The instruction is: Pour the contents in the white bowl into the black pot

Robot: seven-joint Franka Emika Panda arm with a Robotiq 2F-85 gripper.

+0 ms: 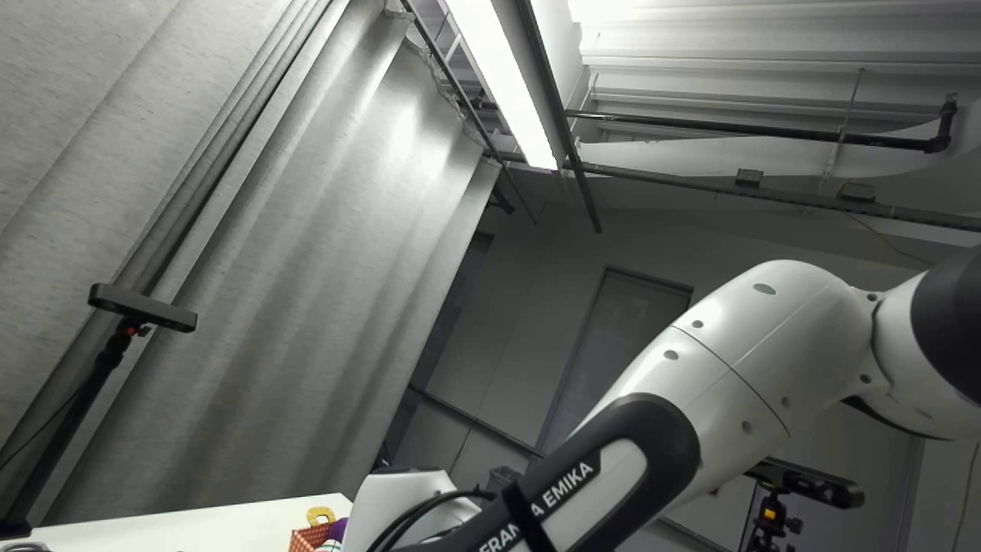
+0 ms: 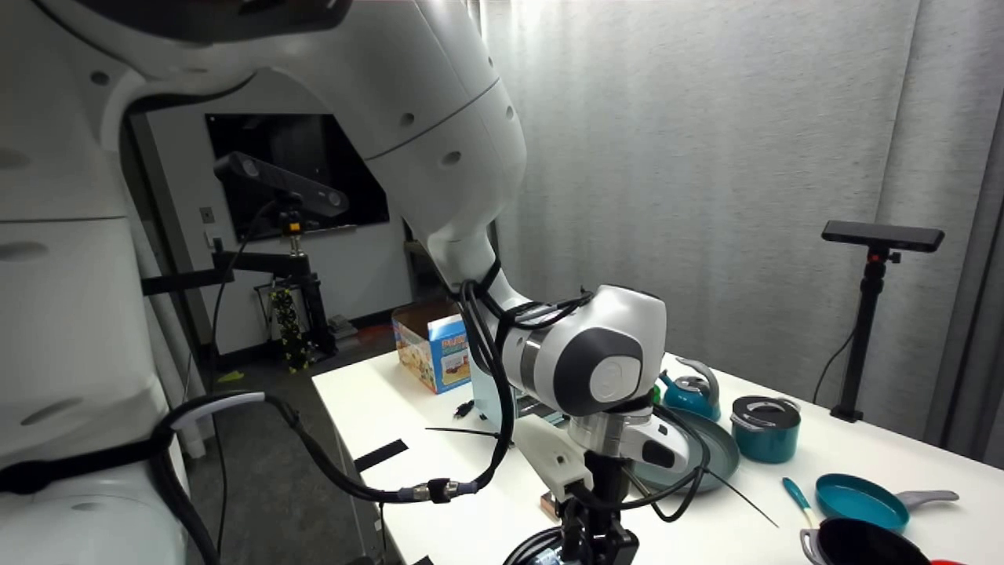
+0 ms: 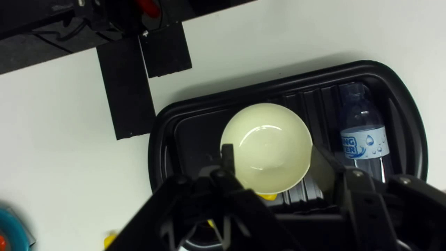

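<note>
White bowl (image 3: 266,148): in the black tray (image 3: 157,146), inside looking bare; round, offering no long axis.
Gripper (image 3: 272,156): part open, its body at 6 o'clock in the wrist view, the bowl's middle just toward 12 o'clock from its grip center.
Fingers (image 3: 228,158): near 9 and 4 o'clock on the bowl's outline; rim contact cannot be told.
Black pot (image 2: 867,541): well apart, 3 o'clock from the gripper in an exterior view, the likely pouring direction.
</note>
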